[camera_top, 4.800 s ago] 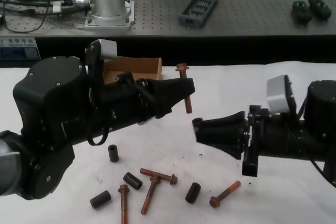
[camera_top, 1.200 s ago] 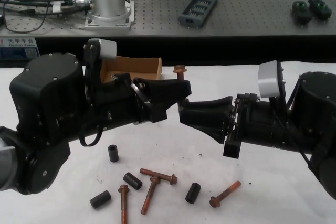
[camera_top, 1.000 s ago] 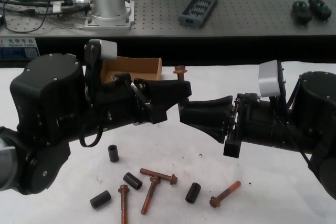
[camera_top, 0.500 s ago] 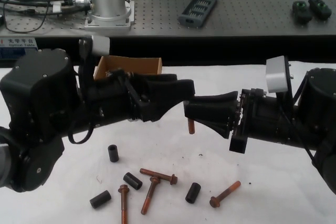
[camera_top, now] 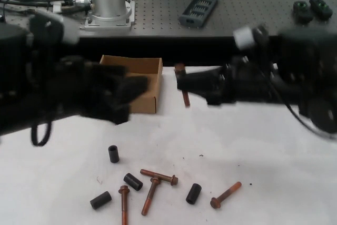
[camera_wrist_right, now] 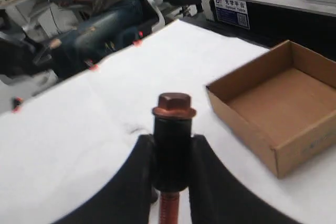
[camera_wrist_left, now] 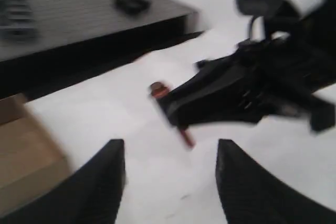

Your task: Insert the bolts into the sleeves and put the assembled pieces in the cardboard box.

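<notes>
1. Bolt (camera_wrist_right: 173, 109) sits through sleeve (camera_wrist_right: 170, 153), clamped by right pincer (camera_wrist_right: 171, 145), upper centre of high view, just right of cardboard box (camera_top: 138, 66).
2. Left pincer (camera_wrist_left: 170, 153) gapes empty; carry piece over box, lower, release gently.

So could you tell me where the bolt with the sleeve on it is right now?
The sleeved bolt is clamped in the right gripper, held over the white cloth just right of the cardboard box in the high view.

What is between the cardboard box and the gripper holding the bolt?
Nothing but bare white cloth: the right wrist view shows the right gripper, shut on the sleeved bolt, apart from the cardboard box.
</notes>
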Robot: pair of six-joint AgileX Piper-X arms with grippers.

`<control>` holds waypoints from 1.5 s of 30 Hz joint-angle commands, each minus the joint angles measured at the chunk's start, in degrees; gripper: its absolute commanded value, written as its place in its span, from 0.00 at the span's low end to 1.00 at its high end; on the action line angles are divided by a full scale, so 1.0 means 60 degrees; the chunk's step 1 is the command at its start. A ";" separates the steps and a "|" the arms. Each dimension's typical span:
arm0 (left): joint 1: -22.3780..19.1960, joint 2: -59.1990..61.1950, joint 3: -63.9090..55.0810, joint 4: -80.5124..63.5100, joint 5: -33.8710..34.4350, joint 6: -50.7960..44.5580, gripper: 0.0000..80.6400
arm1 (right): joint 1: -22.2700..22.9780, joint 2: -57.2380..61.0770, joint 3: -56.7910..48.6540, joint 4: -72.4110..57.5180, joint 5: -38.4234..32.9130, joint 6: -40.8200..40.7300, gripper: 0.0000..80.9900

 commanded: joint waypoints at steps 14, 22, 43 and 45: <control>0.2022 -0.1860 -0.0047 0.5066 -0.2498 0.0000 0.35 | 0.0409 0.4897 -0.7589 0.4944 0.0676 -0.0704 0.07; 0.2202 -0.2795 0.0026 0.4996 -0.2416 0.0000 0.35 | 0.0636 0.6520 -0.9772 0.6096 0.0851 -0.0682 0.07; 0.2234 -0.6855 0.2462 0.4641 -0.1811 -0.1756 0.35 | 0.0636 0.7126 -1.0372 0.6153 0.2139 -0.0132 0.55; 0.2234 -0.6855 0.2462 0.4698 -0.1768 -0.1756 0.35 | 0.0636 0.7080 -1.0372 0.6180 0.2426 -0.0073 0.57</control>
